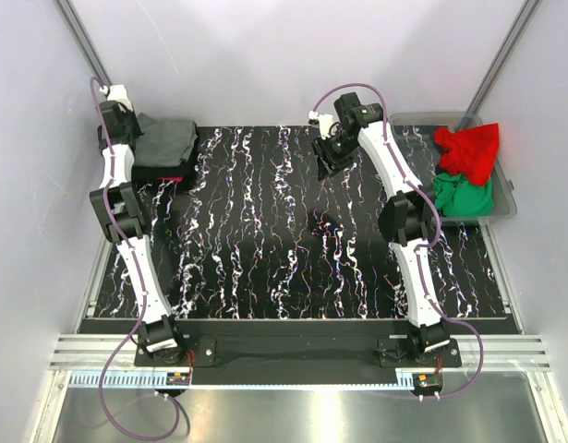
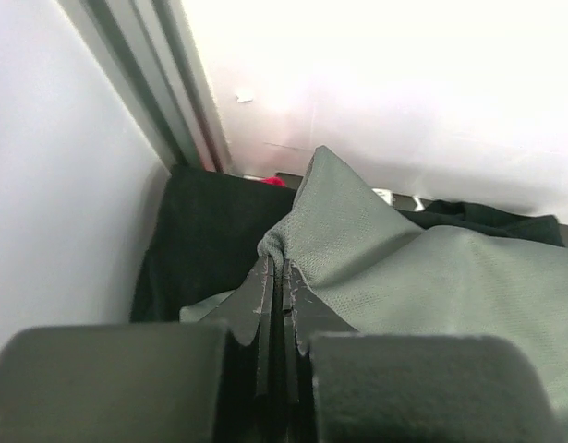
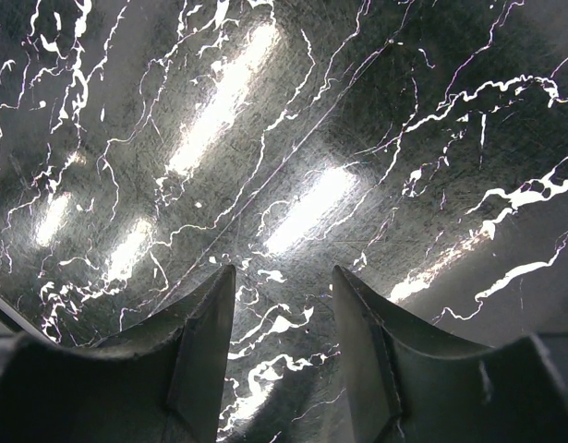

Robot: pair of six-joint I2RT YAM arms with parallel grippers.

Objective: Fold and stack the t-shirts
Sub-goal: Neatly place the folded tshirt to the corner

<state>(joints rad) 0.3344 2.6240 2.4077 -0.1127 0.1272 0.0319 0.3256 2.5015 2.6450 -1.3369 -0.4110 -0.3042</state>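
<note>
The left claw (image 2: 277,269) is clenched on a fold of the grey shirt (image 1: 165,140), which lies on a black shirt (image 2: 205,240) at the worktop's (image 1: 293,268) far left corner; that stack looks partly built. The right claw (image 3: 284,277) hangs released and empty over the worktop. A red shirt (image 1: 468,149) and a green shirt (image 1: 464,196) lie crumpled in the bin (image 1: 507,210), so I judge at least two folds are left

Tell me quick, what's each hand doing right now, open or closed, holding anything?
Left hand: closed on a fold of the grey t-shirt.
Right hand: open, holding nothing, above the table.
</note>
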